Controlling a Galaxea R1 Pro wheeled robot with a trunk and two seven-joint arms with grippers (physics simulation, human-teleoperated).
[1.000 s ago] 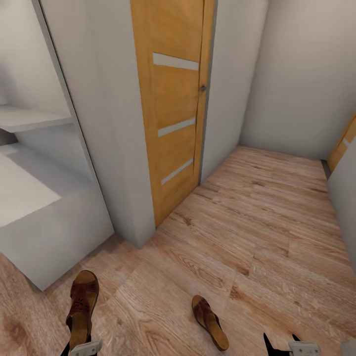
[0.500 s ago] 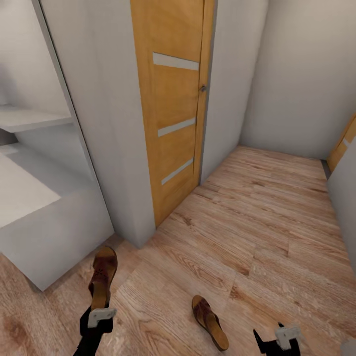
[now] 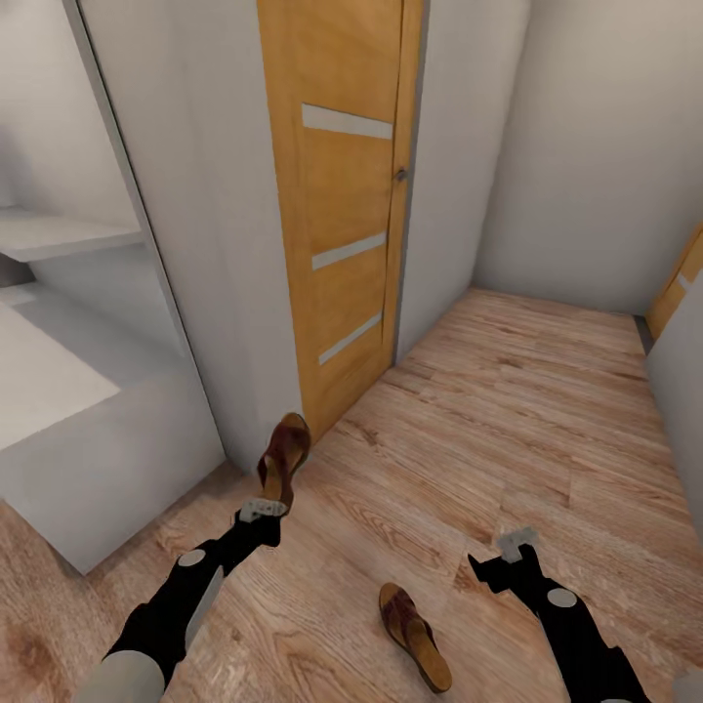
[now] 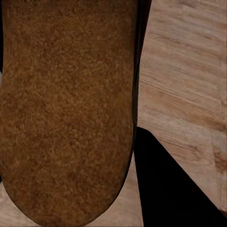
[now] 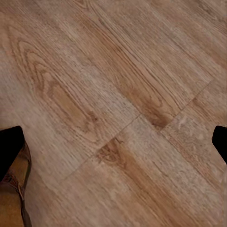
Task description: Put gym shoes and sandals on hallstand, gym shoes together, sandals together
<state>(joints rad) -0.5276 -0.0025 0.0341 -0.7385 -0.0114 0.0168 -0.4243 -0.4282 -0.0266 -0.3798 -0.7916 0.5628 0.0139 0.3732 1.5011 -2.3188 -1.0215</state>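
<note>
One sandal (image 3: 282, 457) is up off the corridor floor (image 3: 508, 410), pinched at its heel end by the left gripper (image 3: 262, 510), just left of frame centre in the head view. Left wrist view shows the tan footbed (image 4: 66, 109) close up with a dark finger (image 4: 170, 189) beside it, so the jaws read as clamped on the sandal. Second sandal (image 3: 415, 637) lies flat on the floor at lower centre. Right gripper (image 3: 498, 557) hovers at lower right, near that sandal but apart from it, jaws spread and holding nothing; the right wrist view catches the sandal's edge (image 5: 16, 189) in the lower left corner. Hallstand (image 3: 88, 439) sits at left of frame, pale grey, its bench top bare in what shows. Gym shoes: can't place them.

Risks, as judgement: the grip is at one end only, so the held sandal sticks out long and could swing or slip loose in transit. Its toe is close to the grey wall corner (image 3: 264, 430) and orange door (image 3: 342, 244); a swing left toward the hallstand could clip it. The right arm's approach could nudge the floor sandal away instead of straddling it.
</note>
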